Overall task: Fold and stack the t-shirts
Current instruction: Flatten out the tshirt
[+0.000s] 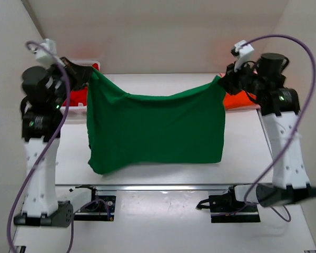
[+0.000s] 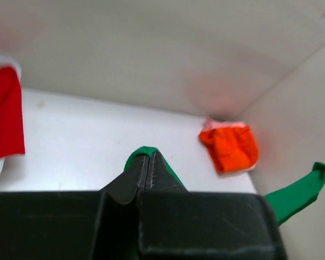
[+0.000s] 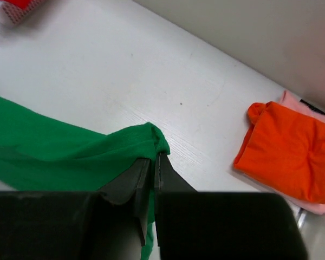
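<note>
I have the spread t-shirt [image 1: 158, 129] hung above mid-bench [image 1: 242, 142], strung between my left pincer [image 1: 92, 72] and right pincer [image 1: 221, 79]. Behind it, the folded t-shirt [image 1: 237, 100] lies far right. The basket [image 3: 13, 8] sits far left, a bundled t-shirt [image 1: 73, 97] in it.

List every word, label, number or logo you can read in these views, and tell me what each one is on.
None: no readable text in any view.
The green t-shirt, gripped by the left claw and the right claw, shows plain cloth with no print or tag.
The folded orange t-shirt shows plain cloth too.
The white arm housings show no legible marking.
</note>
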`<state>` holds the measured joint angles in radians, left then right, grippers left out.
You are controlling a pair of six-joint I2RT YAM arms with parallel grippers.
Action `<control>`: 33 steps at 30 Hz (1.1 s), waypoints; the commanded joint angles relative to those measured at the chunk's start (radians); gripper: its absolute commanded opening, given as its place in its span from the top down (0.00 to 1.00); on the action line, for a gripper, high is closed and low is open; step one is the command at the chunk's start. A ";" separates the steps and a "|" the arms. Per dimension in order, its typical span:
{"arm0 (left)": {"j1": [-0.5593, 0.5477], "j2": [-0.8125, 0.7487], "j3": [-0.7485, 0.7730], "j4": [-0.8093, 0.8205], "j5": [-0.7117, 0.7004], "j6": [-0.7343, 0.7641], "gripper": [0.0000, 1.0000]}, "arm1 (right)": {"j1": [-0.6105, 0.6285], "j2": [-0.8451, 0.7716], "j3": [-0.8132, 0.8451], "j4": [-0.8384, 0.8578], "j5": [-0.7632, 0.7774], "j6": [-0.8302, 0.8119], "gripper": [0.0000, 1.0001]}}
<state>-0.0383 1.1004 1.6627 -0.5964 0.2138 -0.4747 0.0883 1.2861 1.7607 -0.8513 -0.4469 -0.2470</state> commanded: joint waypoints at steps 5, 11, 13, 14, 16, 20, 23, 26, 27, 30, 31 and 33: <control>0.080 0.301 0.092 0.083 0.064 0.044 1.00 | -0.019 0.243 0.113 0.172 -0.001 -0.029 1.00; 0.101 0.475 0.544 -0.031 0.006 0.096 1.00 | -0.038 0.423 0.448 0.086 0.011 -0.038 1.00; 0.130 0.414 0.491 0.049 0.047 0.055 1.00 | -0.062 0.375 0.422 0.139 -0.022 -0.025 1.00; 0.136 0.398 0.479 0.062 0.045 0.053 1.00 | -0.071 0.377 0.413 0.144 -0.022 -0.023 1.00; 0.101 0.345 0.425 0.056 0.042 0.067 1.00 | -0.082 0.335 0.352 0.147 -0.027 -0.029 1.00; 0.086 0.192 0.168 0.134 0.049 0.048 1.00 | -0.087 0.266 0.188 0.167 -0.050 -0.034 1.00; 0.083 0.052 -0.134 0.170 0.044 0.042 1.00 | -0.084 0.167 -0.025 0.221 -0.044 -0.049 1.00; 0.066 -0.095 -0.379 0.158 0.058 0.036 1.00 | -0.087 0.086 -0.260 0.235 -0.038 -0.046 1.00; 0.051 -0.159 -0.429 0.159 0.068 0.038 1.00 | -0.079 0.061 -0.312 0.232 -0.036 -0.052 1.00; -0.006 -0.319 -0.654 0.142 0.065 0.027 1.00 | -0.059 -0.057 -0.586 0.236 0.000 -0.026 1.00; -0.011 -0.383 -0.732 0.133 0.064 0.025 1.00 | -0.061 -0.103 -0.631 0.221 -0.006 -0.003 1.00; -0.104 -0.436 -0.806 0.051 0.015 0.031 1.00 | -0.065 -0.151 -0.757 0.189 -0.015 0.052 1.00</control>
<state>-0.0635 0.7750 0.9188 -0.4850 0.2558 -0.4416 0.0193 1.2518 1.0969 -0.6510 -0.4606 -0.2573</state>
